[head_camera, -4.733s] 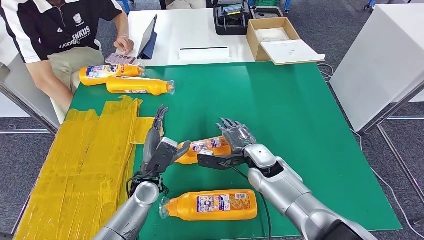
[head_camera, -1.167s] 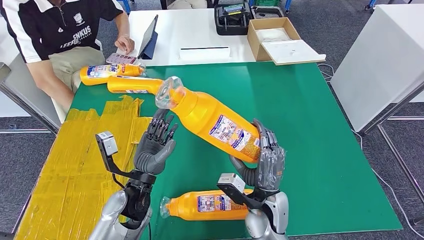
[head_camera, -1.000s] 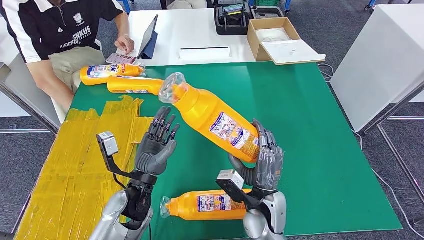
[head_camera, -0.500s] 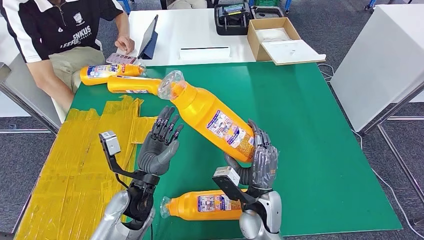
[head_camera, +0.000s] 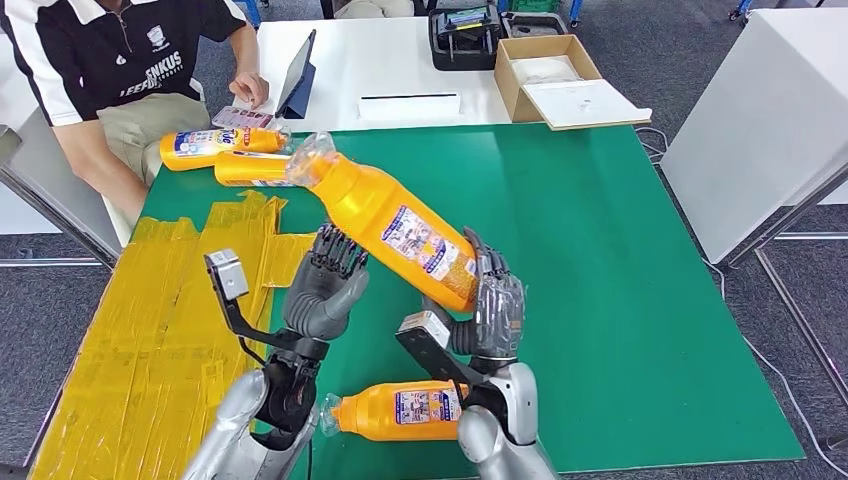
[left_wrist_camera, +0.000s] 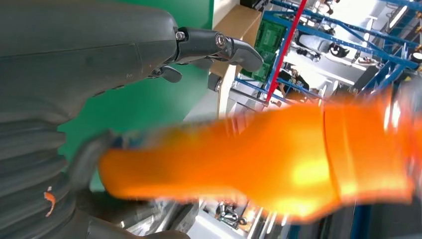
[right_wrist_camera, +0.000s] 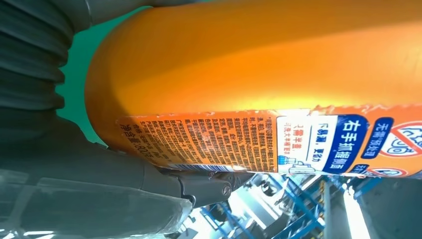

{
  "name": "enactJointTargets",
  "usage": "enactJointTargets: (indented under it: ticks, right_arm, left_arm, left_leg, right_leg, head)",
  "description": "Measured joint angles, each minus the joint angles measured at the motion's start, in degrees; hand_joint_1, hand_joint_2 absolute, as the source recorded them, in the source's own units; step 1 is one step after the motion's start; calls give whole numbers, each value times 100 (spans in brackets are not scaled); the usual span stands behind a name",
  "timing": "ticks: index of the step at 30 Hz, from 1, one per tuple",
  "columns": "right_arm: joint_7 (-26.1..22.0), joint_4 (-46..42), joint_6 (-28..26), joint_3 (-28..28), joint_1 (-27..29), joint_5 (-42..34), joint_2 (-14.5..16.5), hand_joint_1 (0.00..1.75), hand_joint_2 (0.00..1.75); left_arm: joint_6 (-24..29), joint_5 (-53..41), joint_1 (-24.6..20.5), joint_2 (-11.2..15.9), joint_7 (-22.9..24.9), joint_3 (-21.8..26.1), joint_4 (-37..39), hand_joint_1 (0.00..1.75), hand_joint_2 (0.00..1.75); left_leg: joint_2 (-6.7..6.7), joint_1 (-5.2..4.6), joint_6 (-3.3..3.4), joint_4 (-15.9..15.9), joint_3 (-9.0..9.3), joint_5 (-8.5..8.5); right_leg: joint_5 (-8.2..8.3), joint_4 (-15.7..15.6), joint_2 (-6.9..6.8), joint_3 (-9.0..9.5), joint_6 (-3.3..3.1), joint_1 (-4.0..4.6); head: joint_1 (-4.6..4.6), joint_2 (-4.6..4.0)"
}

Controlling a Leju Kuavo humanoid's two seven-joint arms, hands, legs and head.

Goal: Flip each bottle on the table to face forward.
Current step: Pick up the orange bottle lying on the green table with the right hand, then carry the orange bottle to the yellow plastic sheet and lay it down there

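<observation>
Right hand (head_camera: 492, 312) fingers wrapped around raised orange bottle's (head_camera: 392, 226) base; left hand (head_camera: 325, 290) fingers spread, empty, just beside it.

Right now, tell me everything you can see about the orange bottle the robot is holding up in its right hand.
The raised orange bottle looks like glossy plastic, with a printed blue, white and orange label on its side and clear wrap over its cap. It is tilted above the green table, cap end pointing up and away to the robot's left, base low in the right hand, whose fingers wrap around it. The left hand is raised beside it; contact can't be told.
</observation>
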Motion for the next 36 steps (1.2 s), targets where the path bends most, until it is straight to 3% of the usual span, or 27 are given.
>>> enactJointTargets:
  ticks: [6,13,23,31,36]
  right_arm:
    - [150,757,0,-3,-429,370,246,175,175]
    - [355,1399,0,117,-840,225,386,175,175]
    - [1199,2254,87,1588,-1506,-489,475,175,175]
    - [1242,2590,324,2054,-1711,-548,449,175,175]
    - [1219,2723,428,2419,-1682,-111,444,175,175]
  left_arm:
    - [34,-2,-108,-40,32,-4,27,0,175]
    - [64,3,-169,-38,54,67,35,0,175]
    - [179,58,-296,-11,116,357,226,0,175]
    - [189,126,-276,44,81,449,337,0,175]
    - [188,164,-154,136,-24,543,442,0,175]
  left_leg:
    - [2,1,-1,0,0,1]
    - [5,0,-1,0,-1,1]
    - [7,1,-2,1,0,3]
    - [9,0,-3,1,-2,3]
    - [19,0,-4,1,-2,2]
  right_leg:
    - [0,1,1,0,0,0]
    - [0,2,4,-1,0,0]
    - [1,2,6,-7,0,1]
    - [0,1,10,-9,0,0]
    - [0,1,15,-13,0,0]
  head:
    - [-1,0]
    - [1,0]
    - [-1,0]
    - [-1,0]
    - [-1,0]
